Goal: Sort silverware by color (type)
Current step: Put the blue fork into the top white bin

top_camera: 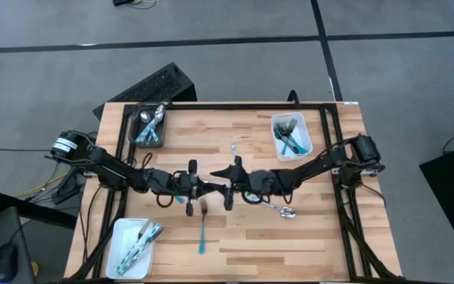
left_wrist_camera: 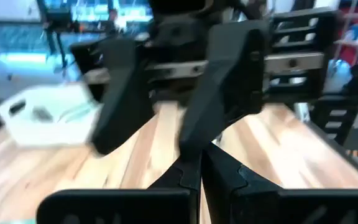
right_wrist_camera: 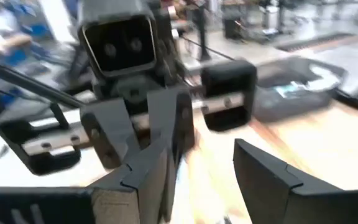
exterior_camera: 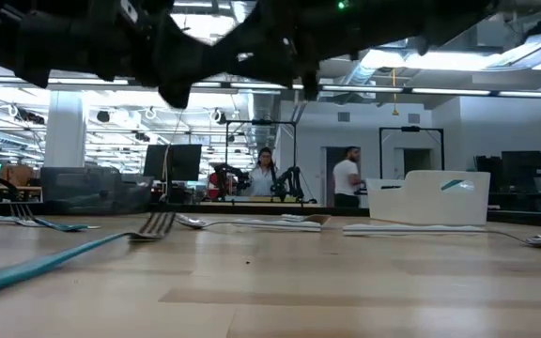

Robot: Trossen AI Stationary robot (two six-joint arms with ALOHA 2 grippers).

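My two grippers face each other, both about level, above the middle of the table. My left gripper (top_camera: 208, 189) (left_wrist_camera: 201, 177) is shut with nothing in it. My right gripper (top_camera: 224, 189) (right_wrist_camera: 201, 152) is open, and only bare wood shows between its fingers. A teal-handled fork (top_camera: 202, 226) (exterior_camera: 153, 225) lies flat on the table just nearer than the grippers. A spoon (top_camera: 284, 210) lies under my right arm. Another piece (top_camera: 234, 148) lies farther back.
A dark bin (top_camera: 149, 126) with silverware stands at the far left. A white tray (top_camera: 292, 136) with forks stands at the far right, and another white tray (top_camera: 135, 246) with teal-handled pieces at the near left. People stand in the room beyond the table.
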